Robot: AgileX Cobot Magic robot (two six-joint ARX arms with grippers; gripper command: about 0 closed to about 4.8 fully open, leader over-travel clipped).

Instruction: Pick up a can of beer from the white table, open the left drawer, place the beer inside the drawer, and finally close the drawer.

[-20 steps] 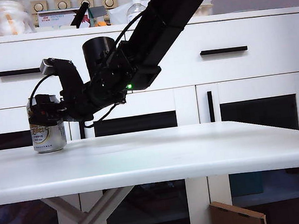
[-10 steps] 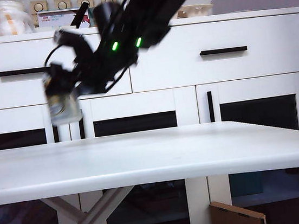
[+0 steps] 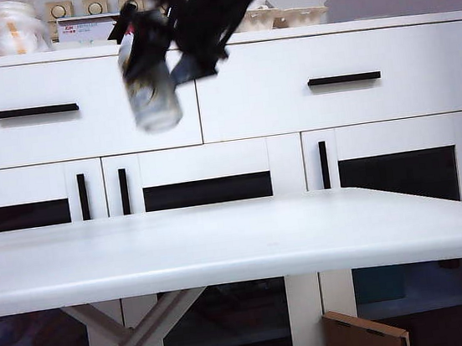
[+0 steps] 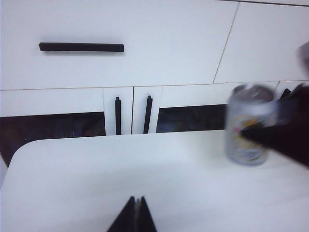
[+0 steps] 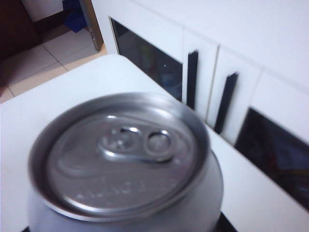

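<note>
The can of beer [image 3: 152, 94] hangs blurred high above the white table [image 3: 223, 241], level with the right end of the left drawer [image 3: 99, 126]. My right gripper [image 3: 150, 65] is shut on it from above and behind. In the right wrist view the can's silver top [image 5: 125, 154] fills the lower middle of the frame and hides the fingers. The left wrist view shows the can [image 4: 247, 125] with dark fingers [image 4: 285, 133] round it. The left drawer [image 4: 145, 63] is closed, with its black bar handle [image 4: 81, 47]. My left gripper [image 4: 136, 199] is shut and empty, well above the table [image 4: 96, 174].
The right drawer with its short handle [image 3: 343, 79] is closed. Below are glass cabinet doors with vertical black handles [image 3: 124, 192]. Boxes and a white container [image 3: 12, 27] stand on the cabinet top. A cardboard piece [image 3: 365, 338] leans under the table.
My right gripper has lifted the can off the table's left side, up and to the right, to drawer height. The left gripper has kept still.
</note>
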